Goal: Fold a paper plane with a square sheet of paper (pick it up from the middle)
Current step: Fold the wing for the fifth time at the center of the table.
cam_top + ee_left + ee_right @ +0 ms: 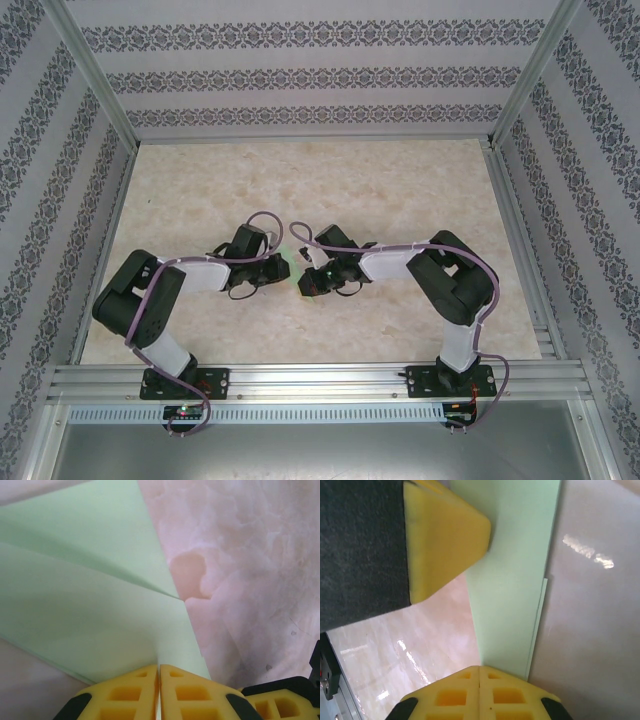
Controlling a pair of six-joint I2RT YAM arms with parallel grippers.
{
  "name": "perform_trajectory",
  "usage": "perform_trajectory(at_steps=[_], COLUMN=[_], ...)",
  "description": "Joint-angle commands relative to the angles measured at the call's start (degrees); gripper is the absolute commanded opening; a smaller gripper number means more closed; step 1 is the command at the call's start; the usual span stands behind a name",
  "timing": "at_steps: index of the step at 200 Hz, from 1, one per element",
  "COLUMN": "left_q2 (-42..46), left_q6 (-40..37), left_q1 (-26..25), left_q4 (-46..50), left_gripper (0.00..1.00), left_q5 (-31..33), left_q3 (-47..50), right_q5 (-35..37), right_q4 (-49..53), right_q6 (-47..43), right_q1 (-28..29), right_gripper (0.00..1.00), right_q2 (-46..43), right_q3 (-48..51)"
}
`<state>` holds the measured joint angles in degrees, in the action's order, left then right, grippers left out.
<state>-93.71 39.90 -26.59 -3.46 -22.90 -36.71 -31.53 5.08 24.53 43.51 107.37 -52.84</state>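
Paper plane (90,605), pale green and creased, is stretched mid-table (250,555) between my two arms, left gripper (159,690) still slightly open and right gripper (479,690) clenched on an edge. If I pull unevenly, the thin sheet may tear or slip free.

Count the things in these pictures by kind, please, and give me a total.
Arms: 2 (left arm, right arm)
Grippers: 2 (left gripper, right gripper)
Green sheet of paper: 1
Total: 5
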Motion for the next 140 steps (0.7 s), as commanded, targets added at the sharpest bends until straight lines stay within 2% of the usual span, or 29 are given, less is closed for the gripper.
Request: perform_trajectory(at_steps=[1, 59, 140], left_q2=[-2.4, -4.1, -6.2], left_q6=[-2.6, -4.3, -6.6], left_q1=[3.5, 8.7, 14.0], left_q4=[3.1, 7.5, 9.9], left_gripper=[0.11, 0.11, 0.11], left_q5=[5.1, 7.5, 10.8], left_q3=[-1.7, -4.7, -7.3], right_q5=[10.1, 12.9, 13.2], right_q4=[10.5, 11.7, 11.4], right_q6=[-0.6, -1.2, -0.8], right_q1=[0.0, 0.8, 0.8], right_gripper=[0.01, 0.01, 0.0], right_q2=[2.8, 3.1, 3.2], right_q3=[4.5, 5.4, 5.9])
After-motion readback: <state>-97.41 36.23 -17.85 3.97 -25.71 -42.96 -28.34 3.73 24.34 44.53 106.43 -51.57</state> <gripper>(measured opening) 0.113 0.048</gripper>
